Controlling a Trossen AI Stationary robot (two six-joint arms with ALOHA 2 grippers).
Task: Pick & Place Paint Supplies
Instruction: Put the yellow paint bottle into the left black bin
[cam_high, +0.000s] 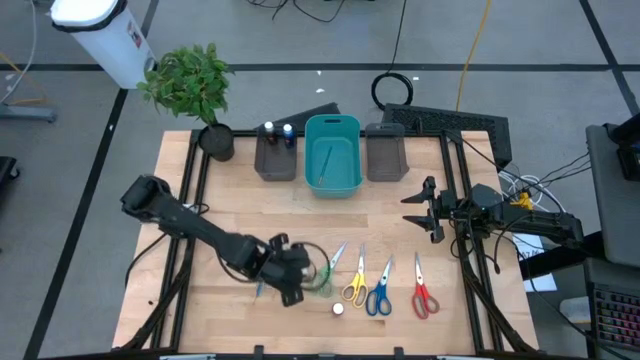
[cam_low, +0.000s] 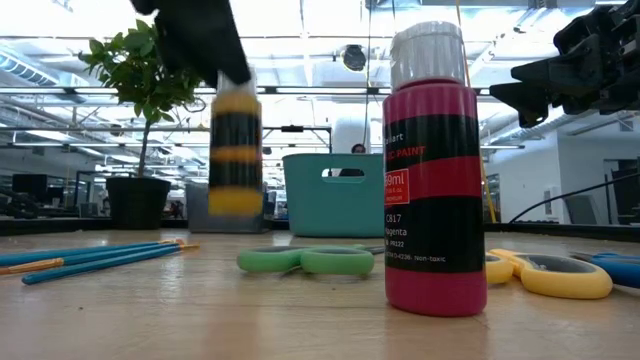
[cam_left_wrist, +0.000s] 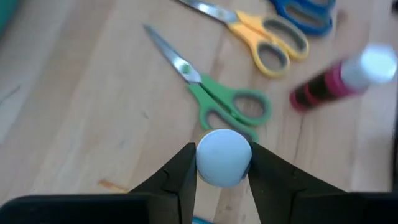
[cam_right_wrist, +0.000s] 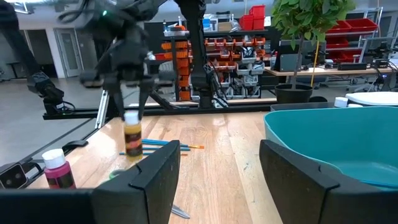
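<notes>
the left gripper (cam_left_wrist: 222, 171) is clamped on the white cap of a yellow paint bottle (cam_low: 235, 150), held upright above the table (cam_high: 250, 215) near the green scissors (cam_left_wrist: 214, 93). the right gripper (cam_high: 424, 210) is held with fingers spread at the table's right side.

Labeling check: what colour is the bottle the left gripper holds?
Yellow paint bottle with dark label bands, white cap; clearest in the low view.

Both arms are showing as matte black, built of chunky rounded links joined by bulkier cylindrical housings. The left arm (cam_high: 200, 232) is looking thick and smooth along its long link, with a blocky wrist carrying the left gripper (cam_left_wrist: 222, 163), whose two flat, wedge-shaped black fingers (cam_left_wrist: 180, 177) are tapering toward blunt tips. The right arm (cam_high: 520, 222) is trailing loose black cables beside a small yellow fitting, and the right gripper (cam_high: 425, 208) is showing angular black fingers (cam_right_wrist: 155, 177) with bevelled edges.
</notes>
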